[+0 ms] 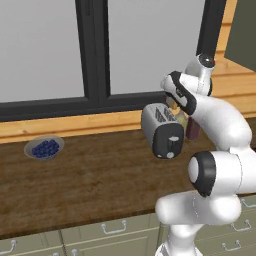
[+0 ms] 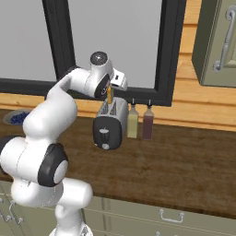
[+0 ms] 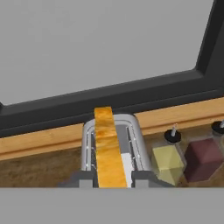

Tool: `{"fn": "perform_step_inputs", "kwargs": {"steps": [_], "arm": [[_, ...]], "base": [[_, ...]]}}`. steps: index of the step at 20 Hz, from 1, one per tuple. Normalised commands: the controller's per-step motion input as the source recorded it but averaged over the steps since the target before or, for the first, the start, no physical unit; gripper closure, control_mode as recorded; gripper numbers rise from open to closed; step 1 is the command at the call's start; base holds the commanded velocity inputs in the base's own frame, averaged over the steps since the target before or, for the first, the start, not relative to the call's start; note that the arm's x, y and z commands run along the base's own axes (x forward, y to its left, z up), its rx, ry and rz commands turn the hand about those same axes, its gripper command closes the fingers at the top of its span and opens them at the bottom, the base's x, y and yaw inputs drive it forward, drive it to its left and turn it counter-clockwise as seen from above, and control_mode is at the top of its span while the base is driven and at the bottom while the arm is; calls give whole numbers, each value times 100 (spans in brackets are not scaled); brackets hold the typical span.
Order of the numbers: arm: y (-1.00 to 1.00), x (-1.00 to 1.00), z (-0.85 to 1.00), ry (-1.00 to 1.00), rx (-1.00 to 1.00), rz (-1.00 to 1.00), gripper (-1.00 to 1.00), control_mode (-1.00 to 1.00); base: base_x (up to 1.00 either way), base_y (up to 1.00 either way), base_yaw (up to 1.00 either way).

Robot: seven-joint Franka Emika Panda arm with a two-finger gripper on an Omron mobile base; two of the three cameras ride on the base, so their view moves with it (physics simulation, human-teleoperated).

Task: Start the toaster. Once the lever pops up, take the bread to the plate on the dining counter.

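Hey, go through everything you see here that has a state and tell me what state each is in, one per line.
toaster: upright on the wooden counter, slots facing up.
bread: standing on edge above a toaster slot, gripped at its upper end.
tool: shut on the bread.
bowl: upright, filled with blue berries.
yellow bottle: upright, capped.
dark red bottle: upright, capped.

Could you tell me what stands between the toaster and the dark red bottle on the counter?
A pale yellow bottle stands between the toaster and the dark red bottle; the right base view and hand view show it.
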Motion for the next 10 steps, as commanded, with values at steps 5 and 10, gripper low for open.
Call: {"fn": "perform_step_inputs", "kwargs": {"steps": [5,10], "arm": [[7,-100,34,0,0,0,100,-100],[19,-100,8,0,0,-1,100,-100]], "base": [[0,0,0],[0,0,0]]}}
